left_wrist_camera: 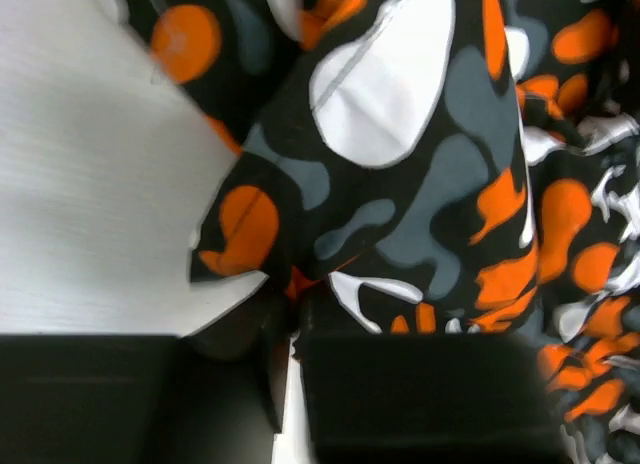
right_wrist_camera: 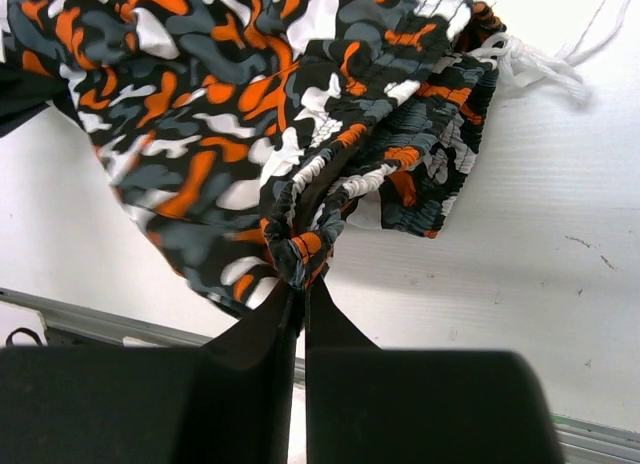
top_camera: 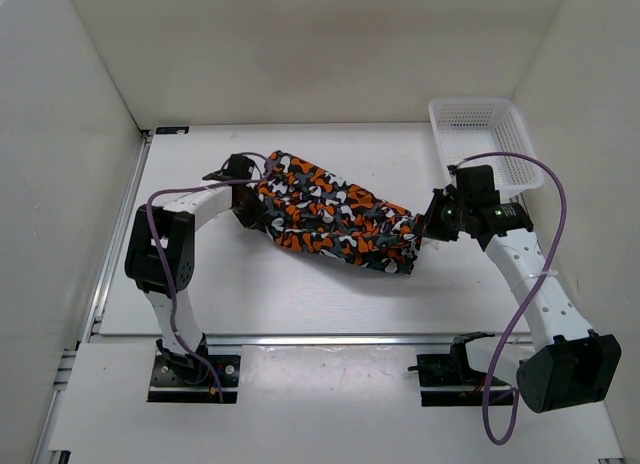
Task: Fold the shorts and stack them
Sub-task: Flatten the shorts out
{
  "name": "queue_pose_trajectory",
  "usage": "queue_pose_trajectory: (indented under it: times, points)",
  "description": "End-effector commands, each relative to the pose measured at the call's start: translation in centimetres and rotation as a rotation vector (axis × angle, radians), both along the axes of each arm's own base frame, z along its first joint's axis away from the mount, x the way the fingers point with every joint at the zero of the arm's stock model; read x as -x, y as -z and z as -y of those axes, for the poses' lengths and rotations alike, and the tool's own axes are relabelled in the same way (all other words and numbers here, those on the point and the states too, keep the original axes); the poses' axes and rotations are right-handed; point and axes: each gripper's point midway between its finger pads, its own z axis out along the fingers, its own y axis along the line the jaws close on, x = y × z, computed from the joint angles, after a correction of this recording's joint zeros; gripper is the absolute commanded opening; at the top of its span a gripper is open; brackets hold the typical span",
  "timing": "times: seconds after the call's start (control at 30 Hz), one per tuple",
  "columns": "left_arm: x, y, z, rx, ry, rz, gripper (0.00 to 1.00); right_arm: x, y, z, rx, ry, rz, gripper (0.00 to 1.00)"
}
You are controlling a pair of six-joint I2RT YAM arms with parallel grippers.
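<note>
The table (top_camera: 300, 294) is closed by white walls (top_camera: 60, 134) on the left, on the far side and on the right. A metal rail (top_camera: 330, 339) runs along its near edge, just beyond the arm bases. A white basket (top_camera: 480, 134) stands in the far right corner, just behind the right wrist. There is bare table behind the shorts and in front of them, down to the rail; on the left, the room between the left arm and the wall is narrow.

The shorts (top_camera: 330, 216) are in the middle of the table, stretched as a long band that goes from the far left to the near right. Each end is in one gripper. The left gripper (top_camera: 243, 196) is closed on the far left end; in the left wrist view a corner of the cloth goes down into the thin gap between the dark fingers. The right gripper (top_camera: 428, 227) is closed on the near right end and pinches a small bunch of the gathered waistband. The white drawstring (right_wrist_camera: 530, 64) lies loose on the table beside that end.

The left arm rises from its base, bends at the elbow and reaches to the right toward the cloth. The right arm leans far to the right of its base and then comes back to the left, with the wrist pointing at the shorts.
</note>
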Motion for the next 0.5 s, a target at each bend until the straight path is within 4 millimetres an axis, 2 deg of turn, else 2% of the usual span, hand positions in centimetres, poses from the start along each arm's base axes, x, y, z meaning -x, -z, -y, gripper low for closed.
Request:
queue_pose_trajectory:
  times: [0.0,0.03,0.07,0.1,0.13,0.2,0.27,0.33,0.37,0.43,0.47]
  points:
    - [-1.1,-2.2,-0.9,0.009,0.003,0.061,0.10,-0.3,-2.2,-0.4,-0.023,-0.027,0.068,0.00]
    - [-1.2,-3.8,-2.2,-0.001,-0.015,0.099,0.10,-0.4,-2.2,-0.3,-0.018,-0.034,0.071,0.00]
    - [-1.0,-4.9,-2.4,-0.012,-0.013,0.121,0.10,-0.4,-2.2,-0.3,-0.018,-0.034,0.071,0.00]
    - [-1.1,-5.9,-3.5,-0.041,-0.030,0.147,0.10,-0.4,-2.2,-0.3,-0.013,-0.041,0.075,0.00]
    - [-0.9,-8.1,-4.4,-0.053,-0.041,0.195,0.10,-0.4,-2.2,-0.3,-0.013,-0.041,0.075,0.00]
    - [0.4,-9.4,-6.0,-0.113,-0.044,0.191,0.10,-0.5,-1.9,-0.3,-0.006,-0.048,0.068,0.00]
    - [1.1,-11.6,-6.7,-0.146,-0.042,0.224,0.10,-0.5,-1.6,-0.3,-0.004,-0.048,0.057,0.00]
    - [2.4,-12.4,-7.8,-0.183,-0.050,0.203,0.10,-0.6,-1.4,-0.5,-0.009,-0.054,0.047,0.00]
    - [2.8,-14.2,-7.9,-0.181,-0.045,0.236,0.10,-0.5,-1.4,-0.6,-0.016,-0.060,0.045,0.00]
    - [3.6,-16.2,-8.5,-0.208,-0.028,0.251,0.10,-0.6,-2.0,-0.8,-0.028,-0.068,0.055,0.00]
    - [5.3,-16.8,-8.3,-0.234,0.005,0.207,0.10,-0.5,-2.2,-0.8,-0.022,-0.077,0.062,0.00]
